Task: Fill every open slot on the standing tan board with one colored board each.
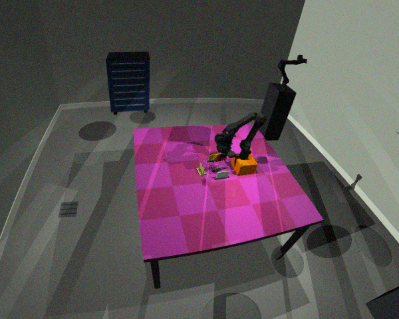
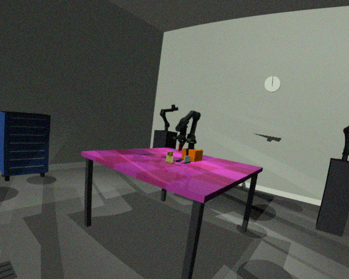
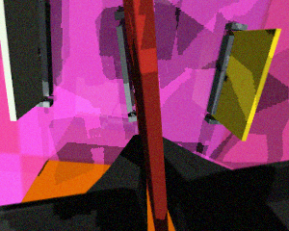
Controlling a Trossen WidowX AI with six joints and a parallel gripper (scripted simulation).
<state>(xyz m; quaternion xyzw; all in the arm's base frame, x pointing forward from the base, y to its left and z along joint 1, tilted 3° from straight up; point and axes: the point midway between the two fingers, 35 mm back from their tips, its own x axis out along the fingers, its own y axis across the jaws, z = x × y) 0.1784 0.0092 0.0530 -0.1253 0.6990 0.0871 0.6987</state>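
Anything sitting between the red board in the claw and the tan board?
Nothing visible rises between the red board and the tan board; the low, empty middle holder may lie beneath the path.

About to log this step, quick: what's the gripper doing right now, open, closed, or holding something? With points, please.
Gripper [image 1: 223, 157] [image 2: 180, 145] [image 3: 144, 141]: closed on the red board [image 1: 219, 158] [image 2: 180, 146] [image 3: 149, 91].
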